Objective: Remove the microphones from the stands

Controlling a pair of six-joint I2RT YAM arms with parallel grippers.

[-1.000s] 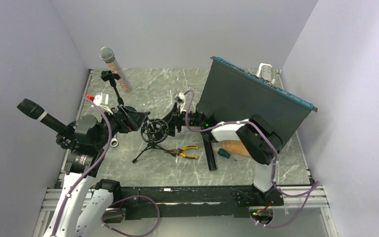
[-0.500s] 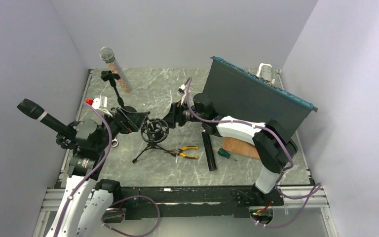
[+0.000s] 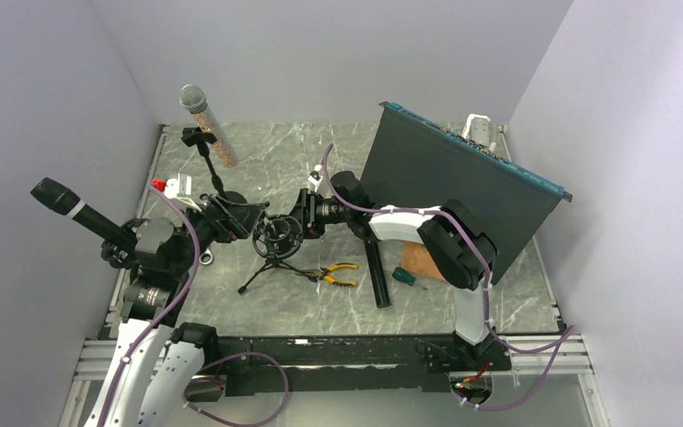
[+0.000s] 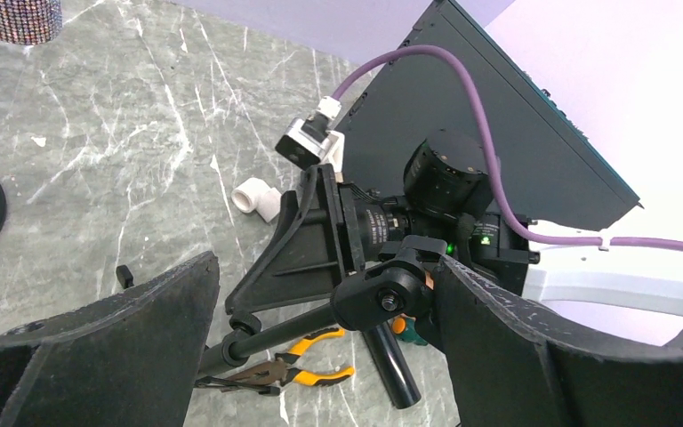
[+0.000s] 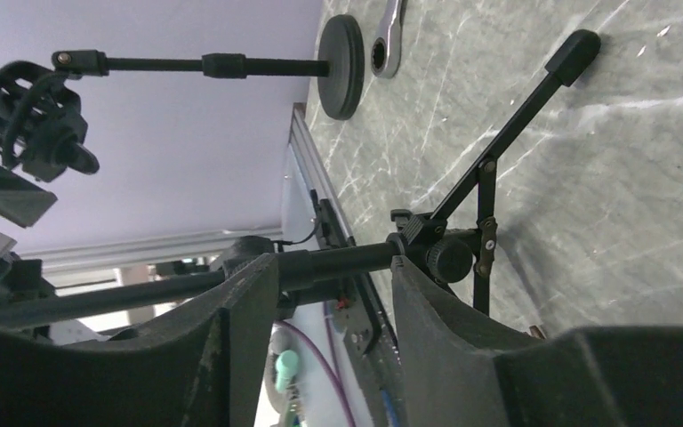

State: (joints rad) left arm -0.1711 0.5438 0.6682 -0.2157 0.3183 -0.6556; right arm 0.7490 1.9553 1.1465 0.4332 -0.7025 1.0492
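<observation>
Tripod stand [image 3: 273,256] one, pliers [image 3: 333,273] one

The right gripper [image 3: 302,216] has moved down a little. The right arm's elbow [image 3: 458,245] has swung back inward and now covers part of the brown board [image 3: 418,260] on the worktop [image 3: 267,160].

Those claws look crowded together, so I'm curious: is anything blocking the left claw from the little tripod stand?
Nothing visible. The left gripper has its open fingers on either side of the tripod stand; the right gripper sits beyond it.
</observation>
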